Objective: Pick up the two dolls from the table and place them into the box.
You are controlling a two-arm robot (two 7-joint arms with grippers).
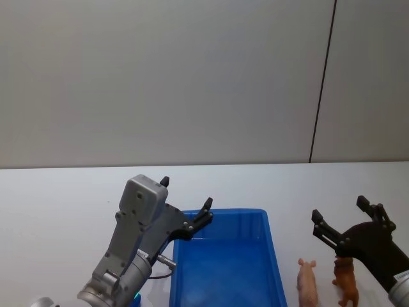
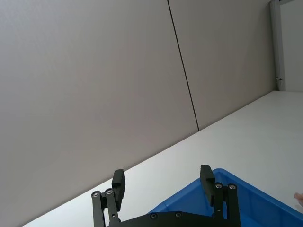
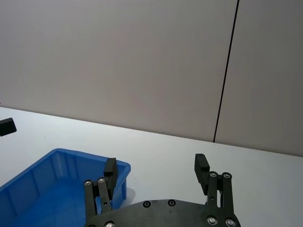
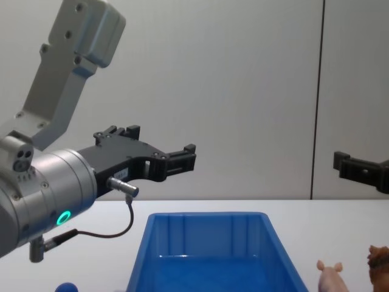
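The blue box (image 1: 271,246) (image 4: 206,222) (image 2: 246,194) (image 3: 47,165) stands on the white table (image 1: 64,192) in front of me, and I see nothing inside it. Right of it stand the two dolls, a pale pink one (image 1: 307,281) (image 4: 329,277) and a reddish-brown one (image 1: 346,280) (image 4: 379,264). My left gripper (image 1: 185,199) (image 2: 162,182) (image 4: 161,146) hovers open above the box's far left corner. Over the brown doll my right gripper (image 1: 339,219) (image 3: 156,169) is raised and open, with nothing between its fingers.
A grey wall with a dark vertical seam (image 1: 323,80) rises behind the table. A small blue object (image 4: 65,286) lies at the lower left. White tabletop stretches to the left and beyond the box.
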